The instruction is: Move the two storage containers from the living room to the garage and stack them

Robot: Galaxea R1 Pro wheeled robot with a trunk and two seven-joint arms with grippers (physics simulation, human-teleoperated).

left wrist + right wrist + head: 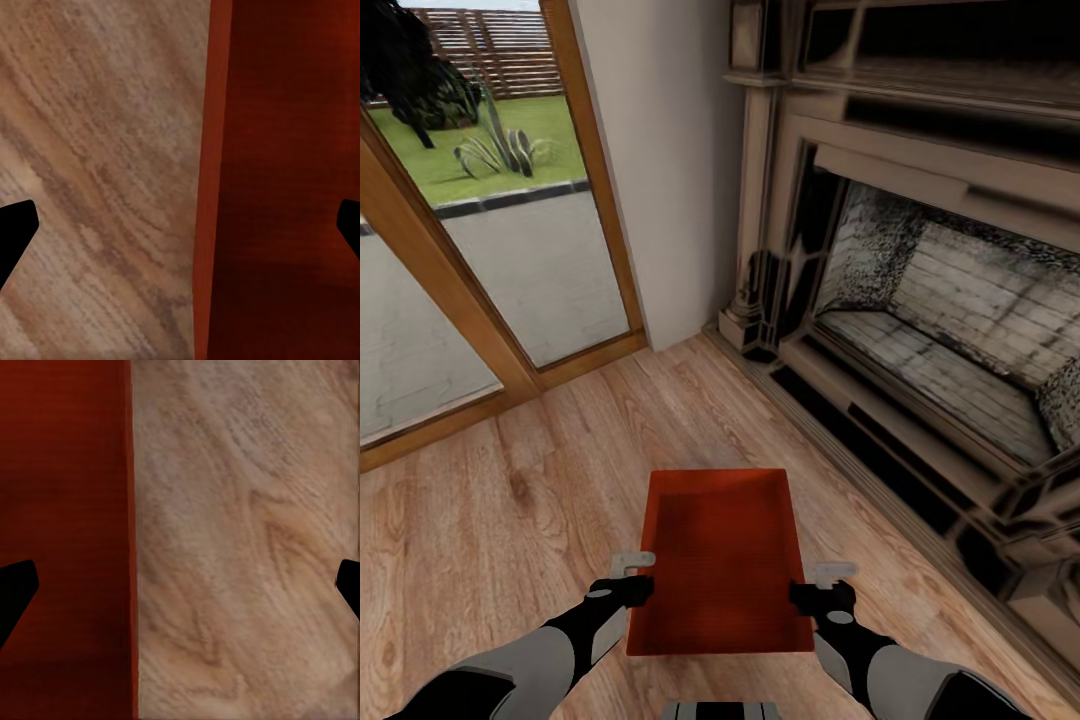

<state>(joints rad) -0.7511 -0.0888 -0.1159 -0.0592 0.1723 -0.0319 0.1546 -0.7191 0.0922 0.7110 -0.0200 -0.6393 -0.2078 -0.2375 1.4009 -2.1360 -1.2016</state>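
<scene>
Head view: an orange-red storage container (720,560) sits over the wood plank floor (510,500) before the fireplace (940,300), the left gripper (632,578) and right gripper (822,585) at its side walls. Left wrist view: spread fingertips (16,225) straddle the container's wall (214,187). Right wrist view: spread fingertips (15,585) straddle the opposite wall (129,547).
</scene>
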